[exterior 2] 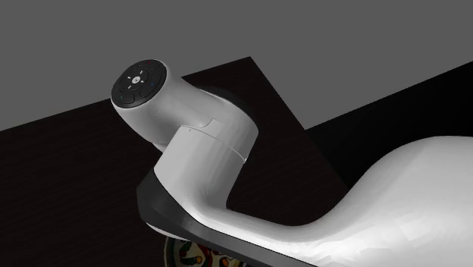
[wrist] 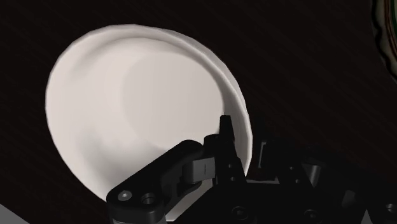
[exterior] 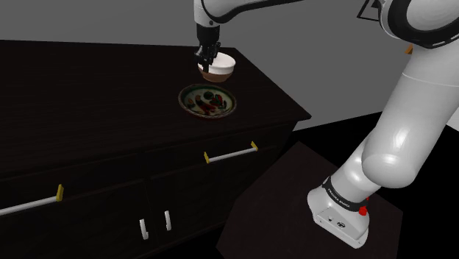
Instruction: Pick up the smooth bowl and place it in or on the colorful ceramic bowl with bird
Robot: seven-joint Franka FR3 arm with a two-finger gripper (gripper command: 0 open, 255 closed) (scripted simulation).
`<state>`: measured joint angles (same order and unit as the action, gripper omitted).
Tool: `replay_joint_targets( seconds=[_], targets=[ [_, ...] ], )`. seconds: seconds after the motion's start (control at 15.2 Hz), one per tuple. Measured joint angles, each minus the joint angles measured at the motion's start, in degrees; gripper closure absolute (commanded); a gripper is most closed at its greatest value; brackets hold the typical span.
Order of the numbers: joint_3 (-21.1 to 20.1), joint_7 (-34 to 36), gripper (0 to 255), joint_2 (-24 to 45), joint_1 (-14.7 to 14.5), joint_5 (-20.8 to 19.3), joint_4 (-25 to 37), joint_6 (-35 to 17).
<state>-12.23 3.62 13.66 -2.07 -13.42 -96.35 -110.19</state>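
Shoulder view: gripper clasps the white bowl by its rim, just beyond the patterned bowl on the dark dresser. Second exterior view: the arm hides all but a sliver of the patterned bowl; bird indiscernible.

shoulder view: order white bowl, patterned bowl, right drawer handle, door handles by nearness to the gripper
1. white bowl, in the gripper
2. patterned bowl, just below it
3. right drawer handle, lower still
4. door handles, lowest, leftward

A dark sideboard with pale drawer handles stands before a grey wall.
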Motion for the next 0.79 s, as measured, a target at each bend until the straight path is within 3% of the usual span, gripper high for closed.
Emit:
replay_joint_targets(
  seconds=[0.46, 0.79],
  targets=[
    [0.0, 0.0, 255, 0.0, 0.0, 0.0, 0.0, 0.0],
    [-0.1, -0.5, 255, -0.4, -0.1, 0.3, 2.5, 2.8]
  ],
)
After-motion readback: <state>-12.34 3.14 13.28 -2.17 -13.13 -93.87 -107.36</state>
